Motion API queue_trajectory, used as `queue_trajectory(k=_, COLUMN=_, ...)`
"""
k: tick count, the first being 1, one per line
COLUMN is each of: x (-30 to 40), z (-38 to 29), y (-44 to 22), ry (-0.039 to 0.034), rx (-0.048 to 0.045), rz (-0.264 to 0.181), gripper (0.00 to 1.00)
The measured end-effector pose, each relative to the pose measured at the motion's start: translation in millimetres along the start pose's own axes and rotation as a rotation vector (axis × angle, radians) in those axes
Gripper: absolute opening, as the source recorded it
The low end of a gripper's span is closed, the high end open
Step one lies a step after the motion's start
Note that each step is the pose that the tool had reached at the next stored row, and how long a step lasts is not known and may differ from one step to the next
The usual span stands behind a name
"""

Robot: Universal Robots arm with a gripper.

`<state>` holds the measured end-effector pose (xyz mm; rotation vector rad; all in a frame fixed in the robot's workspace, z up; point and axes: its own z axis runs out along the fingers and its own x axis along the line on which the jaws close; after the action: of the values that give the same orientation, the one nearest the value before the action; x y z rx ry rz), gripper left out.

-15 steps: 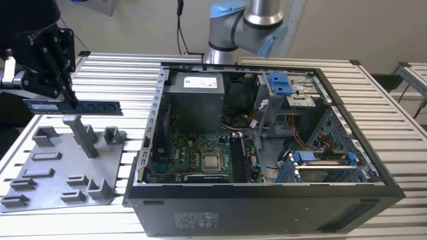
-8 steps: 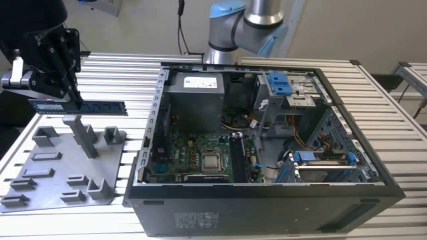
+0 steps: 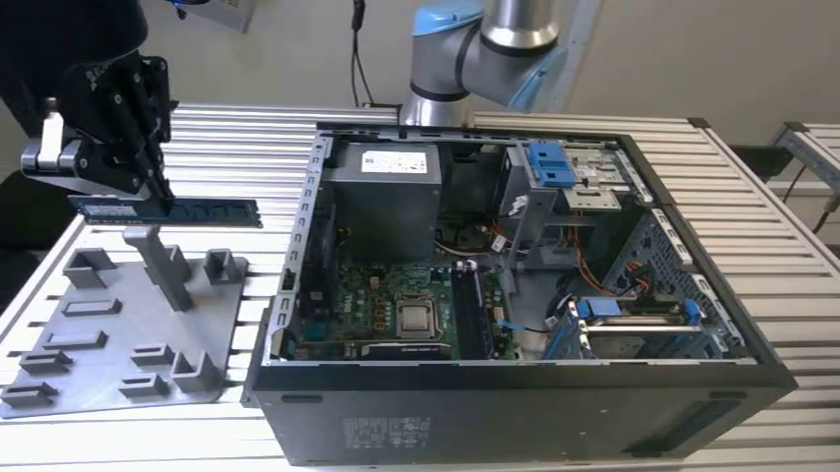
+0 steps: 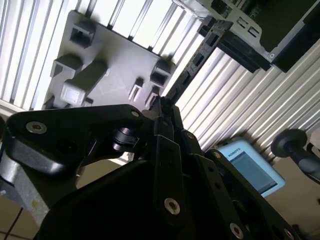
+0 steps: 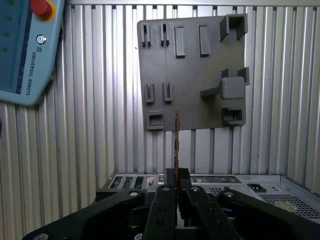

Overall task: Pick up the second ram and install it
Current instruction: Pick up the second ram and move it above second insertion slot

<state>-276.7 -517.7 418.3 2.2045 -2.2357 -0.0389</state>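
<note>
In the exterior view my gripper (image 3: 121,195) is shut on the second ram (image 3: 184,210), a thin blue strip held level in the air above the grey fixture tray (image 3: 92,369) at the exterior view's left. The strip sticks out from the fingers toward the open computer case (image 3: 525,413). The first wrist view shows the ram (image 5: 176,137) edge-on, rising from my gripper (image 5: 176,174) over the tray (image 5: 190,60). In the second wrist view the ram (image 4: 195,62) runs as a dark strip from my gripper (image 4: 162,106).
The open case holds a motherboard (image 3: 393,310) with a processor (image 3: 417,318), a power supply (image 3: 384,187) and light-blue drive clips (image 3: 552,162). A teach pendant (image 5: 22,50) lies on the slatted table (image 3: 263,128). The arm's base (image 3: 447,69) stands behind the case.
</note>
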Motion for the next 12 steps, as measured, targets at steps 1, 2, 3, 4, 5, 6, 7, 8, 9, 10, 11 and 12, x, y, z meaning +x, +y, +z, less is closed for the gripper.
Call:
queue_trajectory(k=1, x=0.0, z=0.0, y=-2.2, ry=0.0, rx=0.0, rz=0.0, gripper=0.14)
queue_trajectory(k=2, x=-0.1, z=-0.1, y=-4.3, ry=0.0, rx=0.0, rz=0.0, gripper=0.14)
queue_trajectory(k=3, x=-0.1, z=-0.1, y=-6.7, ry=0.0, rx=0.0, rz=0.0, gripper=0.14)
queue_trajectory(k=4, x=-0.1, z=-0.1, y=-8.6, ry=-0.0001, rx=0.0001, rz=0.0, gripper=0.14)
queue_trajectory(k=5, x=-0.2, z=-0.2, y=-10.5, ry=0.0, rx=0.0, rz=0.0, gripper=0.14)
queue_trajectory(k=6, x=-0.2, z=-0.2, y=-12.4, ry=0.0, rx=0.0, rz=0.0, gripper=0.14)
queue_trajectory(k=7, x=-0.2, z=-0.2, y=-14.0, ry=-0.0001, rx=0.0, rz=0.0, gripper=0.14)
queue_trajectory(k=8, x=-0.2, z=-0.3, y=-15.6, ry=-0.0001, rx=0.0, rz=0.0, gripper=0.14)
queue_trajectory(k=9, x=-0.3, z=-0.3, y=-17.3, ry=-0.0001, rx=0.0001, rz=0.0, gripper=0.14)
queue_trajectory(k=10, x=-0.3, z=-0.3, y=-18.9, ry=-0.0001, rx=0.0, rz=0.0, gripper=0.14)
queue_trajectory(k=11, x=-0.3, z=-0.3, y=-20.5, ry=-0.0001, rx=0.0, rz=0.0, gripper=0.14)
queue_trajectory(k=12, x=-0.3, z=-0.4, y=-22.3, ry=-0.0001, rx=0.0001, rz=0.0, gripper=0.14)
